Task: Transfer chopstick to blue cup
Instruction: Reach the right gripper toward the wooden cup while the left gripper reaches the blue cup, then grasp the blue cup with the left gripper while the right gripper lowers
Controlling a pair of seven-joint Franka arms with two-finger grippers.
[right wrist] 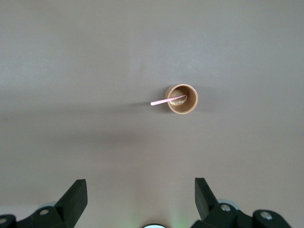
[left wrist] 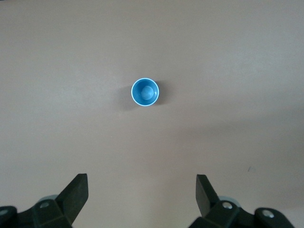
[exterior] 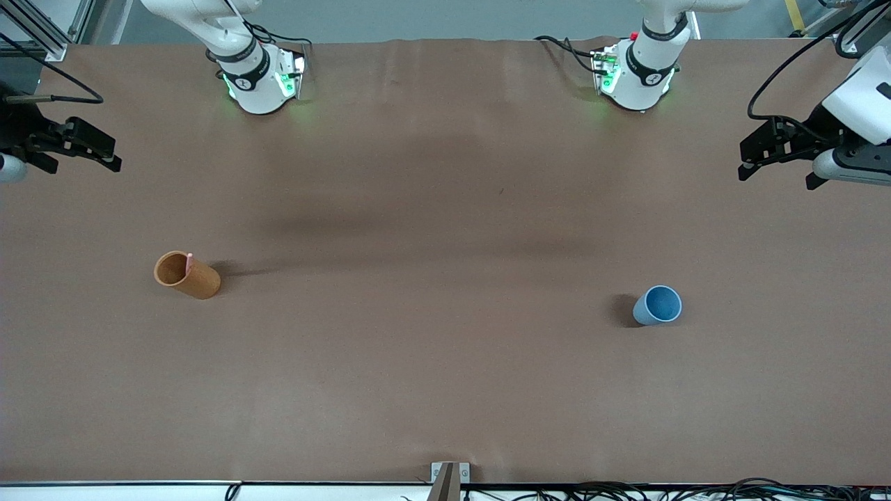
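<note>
Both grippers spread wide and empty, held up over the table ends.

The left gripper [exterior: 776, 161] and right gripper [exterior: 83, 147] are seen with jaws fully parted, nothing touched. The chopstick [right wrist: 166, 100] is found leaning in the orange-brown cup [exterior: 188, 275], toward the right arm's end. The blue cup [exterior: 658, 305] is stood upright toward the left arm's end.

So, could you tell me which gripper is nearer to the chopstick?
The right gripper, open at its end of the table, where the chopstick stands in the orange cup. The left gripper waits open at its own end.
</note>
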